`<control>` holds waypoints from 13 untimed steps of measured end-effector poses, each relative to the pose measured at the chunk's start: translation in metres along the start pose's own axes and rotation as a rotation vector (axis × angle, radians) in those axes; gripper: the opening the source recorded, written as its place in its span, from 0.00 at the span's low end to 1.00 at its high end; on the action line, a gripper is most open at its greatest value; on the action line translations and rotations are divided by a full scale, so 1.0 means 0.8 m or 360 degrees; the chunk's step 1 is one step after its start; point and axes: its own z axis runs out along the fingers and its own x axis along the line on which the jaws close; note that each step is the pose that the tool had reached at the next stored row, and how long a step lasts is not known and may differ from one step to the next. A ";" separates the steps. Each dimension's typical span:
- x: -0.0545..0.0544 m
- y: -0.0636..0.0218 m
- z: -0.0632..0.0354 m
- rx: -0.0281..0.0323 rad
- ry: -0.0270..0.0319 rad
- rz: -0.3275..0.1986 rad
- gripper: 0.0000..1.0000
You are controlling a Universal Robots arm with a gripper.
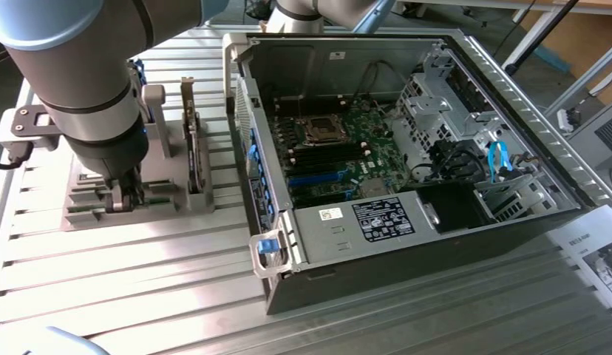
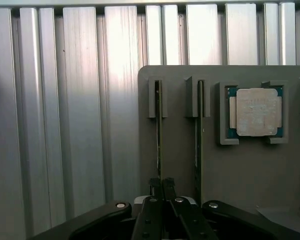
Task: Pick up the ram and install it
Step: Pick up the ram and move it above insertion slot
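On the slatted metal surface (image 1: 138, 296) the open computer case (image 1: 385, 185) stands beside a grey holder (image 2: 180, 160). The gripper (image 2: 162, 187) is down at the holder, its jaws pressed almost together and pinching the ram (image 2: 158, 130), which stands on edge in its slot. This looks like the pick-up step. Freeing the stick likely calls for a straight pull along the slot guides, without twisting.

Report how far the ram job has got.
Done: the gripper is shut on the ram. In hand: the ram sits in its grey holder, not yet lifted. Left: the memory slots in the open computer case look unfilled.
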 end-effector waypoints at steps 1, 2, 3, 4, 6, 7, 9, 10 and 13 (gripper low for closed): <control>0.000 0.000 -0.002 -0.00001 0.00000 0.0000 0.12; 0.000 0.000 -0.003 -0.00001 -0.00001 0.0000 0.12; 0.000 0.000 -0.005 0.00000 -0.00001 0.0000 0.12; 0.000 0.000 -0.007 -0.00001 0.00000 0.0000 0.12; 0.000 0.000 -0.011 -0.00001 0.00000 0.0000 0.12; -0.001 0.000 -0.013 -0.00001 0.00000 0.0000 0.12; -0.001 0.000 -0.018 -0.00001 -0.00001 0.0000 0.12; -0.001 0.000 -0.021 -0.00001 0.00002 0.0000 0.12; -0.001 0.000 -0.027 -0.00001 0.00009 0.0000 0.12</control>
